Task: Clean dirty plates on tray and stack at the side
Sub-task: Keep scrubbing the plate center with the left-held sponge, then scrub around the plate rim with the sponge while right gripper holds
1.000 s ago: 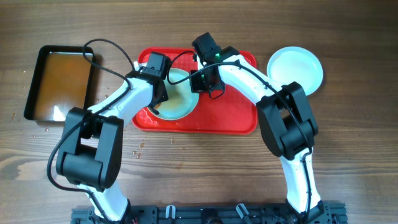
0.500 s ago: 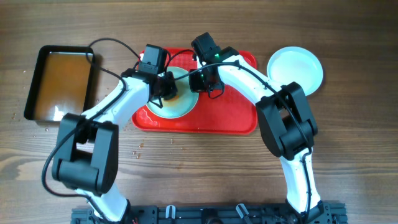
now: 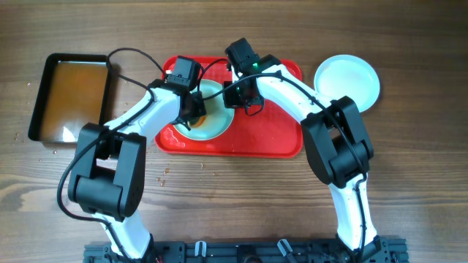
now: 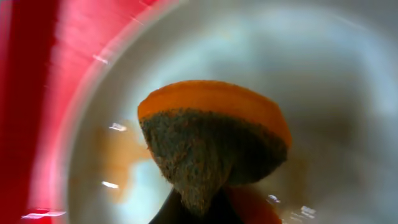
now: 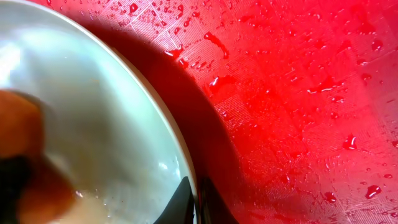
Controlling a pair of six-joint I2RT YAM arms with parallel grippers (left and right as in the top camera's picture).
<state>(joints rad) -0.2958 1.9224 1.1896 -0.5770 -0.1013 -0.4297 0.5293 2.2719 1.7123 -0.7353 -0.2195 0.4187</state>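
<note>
1. Tray (image 3: 278, 139) at centre frame; smeared plate (image 3: 213, 128) lies on its left half.
2. Left gripper (image 3: 196, 109) is clamped on a sponge (image 4: 211, 143), apparently pressed to the plate; its fingers are barely visible.
3. Right gripper (image 5: 195, 200) has its fingers together, pinching the plate rim.
4. Second plate (image 3: 347, 80) sits on the table (image 3: 409, 190), upper right.

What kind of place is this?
Probably a robot practice table for dishwashing, not a real kitchen: two robot arms, a sponge on a plate in a red tray, and a black tray of brownish water.
</note>
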